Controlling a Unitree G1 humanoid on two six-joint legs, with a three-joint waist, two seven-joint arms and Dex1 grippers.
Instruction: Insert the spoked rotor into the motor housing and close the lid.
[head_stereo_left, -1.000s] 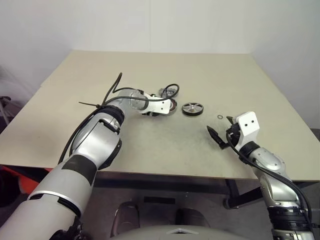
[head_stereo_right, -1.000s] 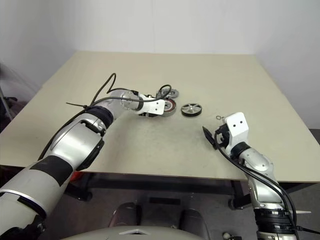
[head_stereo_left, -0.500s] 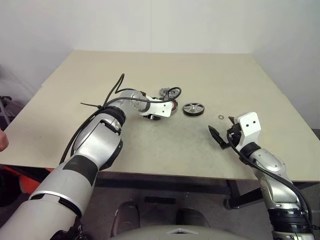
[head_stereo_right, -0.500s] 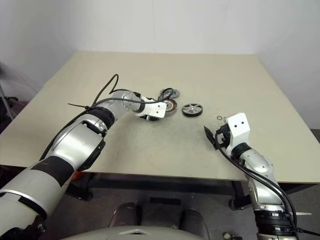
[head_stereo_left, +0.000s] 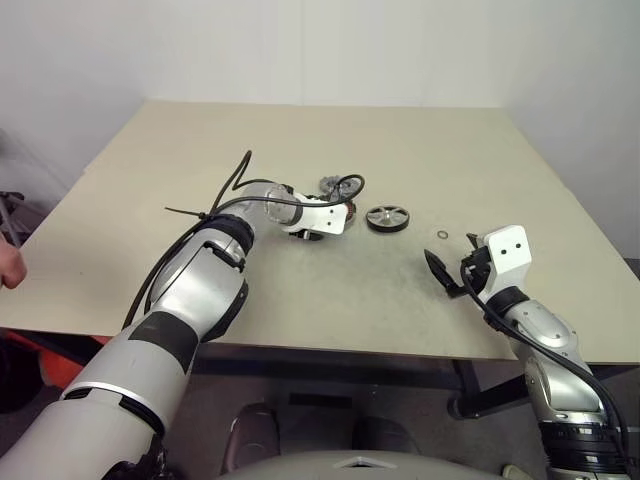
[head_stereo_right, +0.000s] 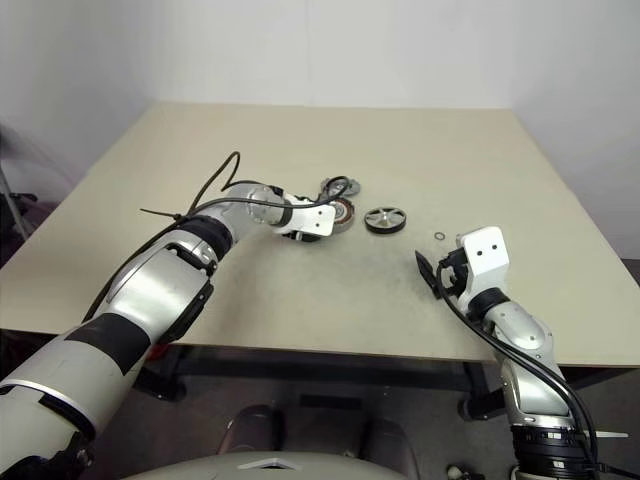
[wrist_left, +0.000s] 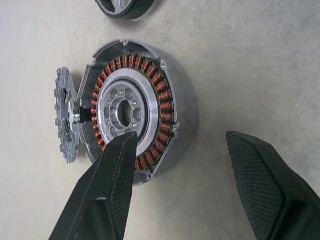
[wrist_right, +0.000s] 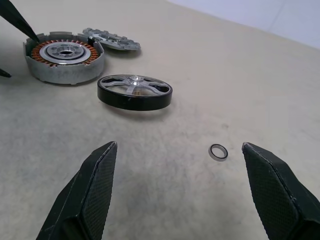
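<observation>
step: seat rotor | left claw (wrist_left: 180, 150) spread, straddling grey copper-wound motor housing (wrist_left: 177, 100) rim | right claw (wrist_right: 192, 150) spread; shiny spoked rotor (wrist_right: 135, 92) just ahead | advice: grip rotor rim level

Plain white wall (head_stereo_left: 320, 50) at the back, no marks on it. Broad beige table (head_stereo_left: 420, 150) filling the middle, matte top, faintly speckled, evenly lit with soft shadows. Dark metal frame (head_stereo_left: 330, 365) under the near edge. Grey floor (head_stereo_right: 625, 300) past the right side. Something red (head_stereo_left: 20, 350) low on the left.
</observation>
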